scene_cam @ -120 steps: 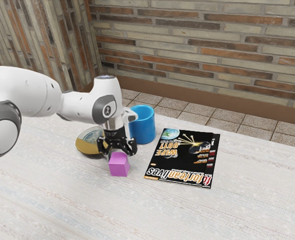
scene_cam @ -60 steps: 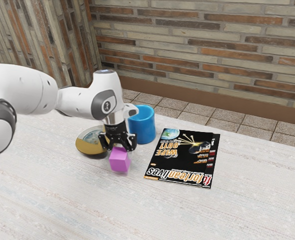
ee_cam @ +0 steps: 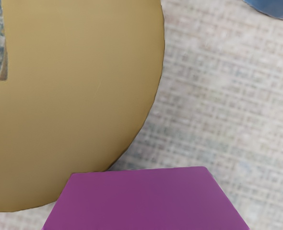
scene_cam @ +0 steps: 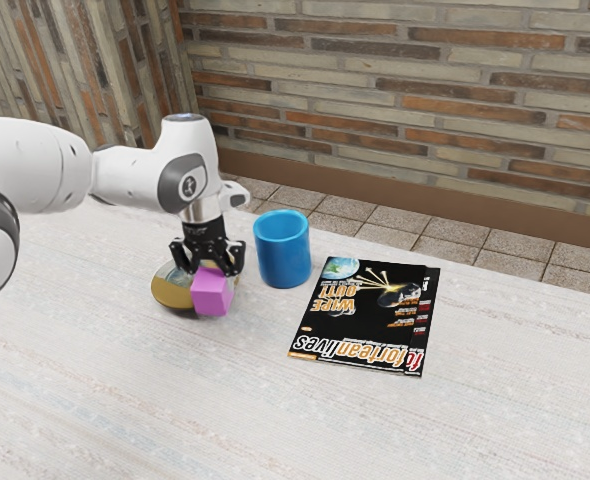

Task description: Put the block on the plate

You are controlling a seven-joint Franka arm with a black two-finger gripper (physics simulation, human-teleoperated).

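1. Gripper (scene_cam: 212,272), black, two-fingered: clamped on the block.
2. Block (scene_cam: 213,294), purple, one: held beneath the hand, slightly tilted; in the wrist view it overlaps the plate's edge.
3. Plate (scene_cam: 171,293), gold with a patterned centre: on the table (scene_cam: 125,400), partly hidden behind block and gripper.
4. Cup (scene_cam: 283,250), blue: upright, near the plate.
5. Magazine (scene_cam: 365,325), mostly black: flat, toward the exterior view's right.
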